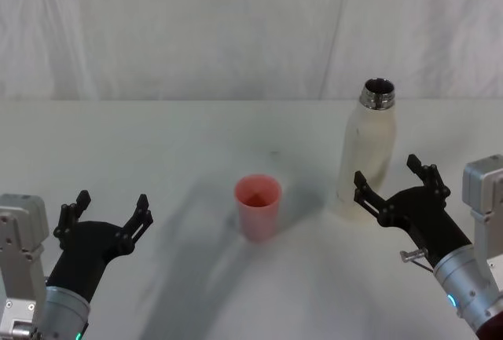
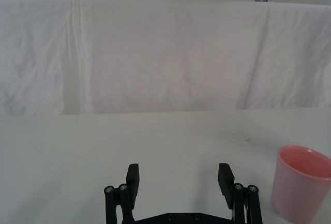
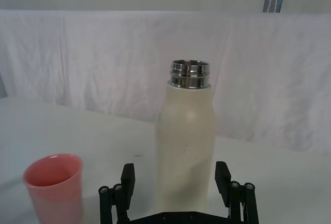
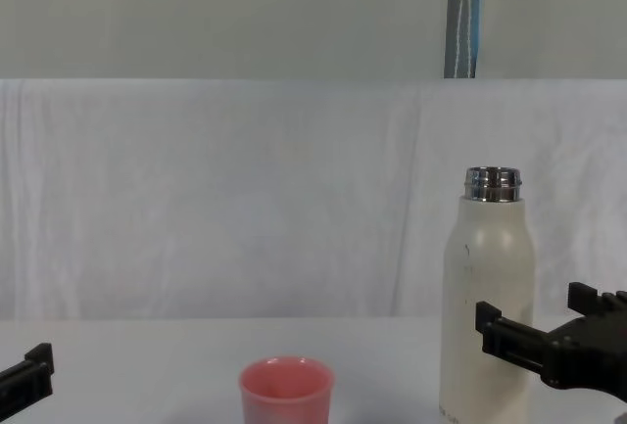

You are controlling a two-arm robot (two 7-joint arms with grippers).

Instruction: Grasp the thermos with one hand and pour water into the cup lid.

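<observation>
The thermos is standing upright on the white table, right of centre, its steel neck uncapped. The cup lid is sitting upright to its left and nearer the robot, apart from it. The right gripper is reaching forward at the bottle's lower body, jaws spread wide; in the right wrist view the fingers are flanking the bottle's base (contact cannot be told). The left gripper is hovering low over the table's near left, well apart from the cup, angled forward, its jaws also standing open.
</observation>
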